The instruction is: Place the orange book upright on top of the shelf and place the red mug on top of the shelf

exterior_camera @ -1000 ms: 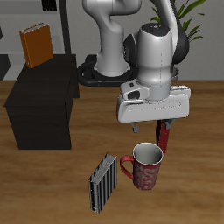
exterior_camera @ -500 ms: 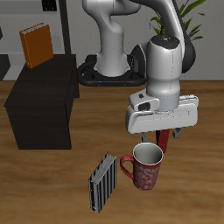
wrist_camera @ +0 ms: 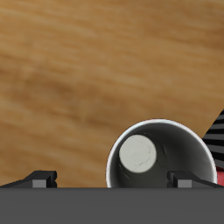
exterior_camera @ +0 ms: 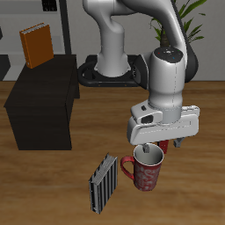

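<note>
Wrist view looks straight down into the red mug (wrist_camera: 162, 157), standing upright directly beneath the fingers (wrist_camera: 112, 179), which are spread wide and hold nothing.

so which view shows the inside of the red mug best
The wrist view: it looks straight down into the red mug, showing the grey-white rim, walls and floor. The exterior view shows the mug from the side, its opening partly hidden behind the tool.

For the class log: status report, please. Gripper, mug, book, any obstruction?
Gripper open, low over red mug rim. Orange book upright on shelf. Grey striped book stands beside mug's handle.
</note>
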